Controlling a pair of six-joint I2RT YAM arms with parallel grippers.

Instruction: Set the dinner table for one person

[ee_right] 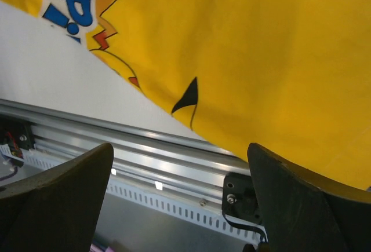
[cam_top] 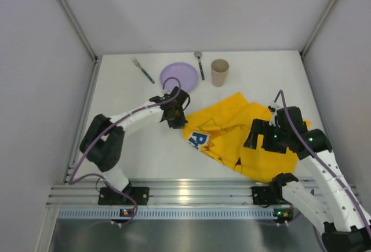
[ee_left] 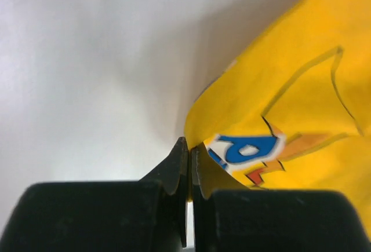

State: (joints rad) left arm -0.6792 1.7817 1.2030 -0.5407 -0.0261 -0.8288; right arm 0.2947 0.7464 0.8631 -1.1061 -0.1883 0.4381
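A crumpled yellow cartoon-print cloth mat (cam_top: 237,136) lies on the white dinner table (cam_top: 133,159), right of centre. My left gripper (cam_top: 175,123) is shut on the mat's left edge (ee_left: 200,126), pinching a fold between its fingertips (ee_left: 181,159). My right gripper (cam_top: 268,138) is open and empty, hovering above the mat's right part (ee_right: 261,55) near the front edge. At the back stand a purple plate (cam_top: 179,75), a fork (cam_top: 143,70) left of it, a spoon (cam_top: 200,65) right of it and a tan cup (cam_top: 219,72).
The metal rail (cam_top: 191,193) with the arm bases runs along the table's near edge and shows in the right wrist view (ee_right: 145,153). White walls close in the table at the back and both sides.
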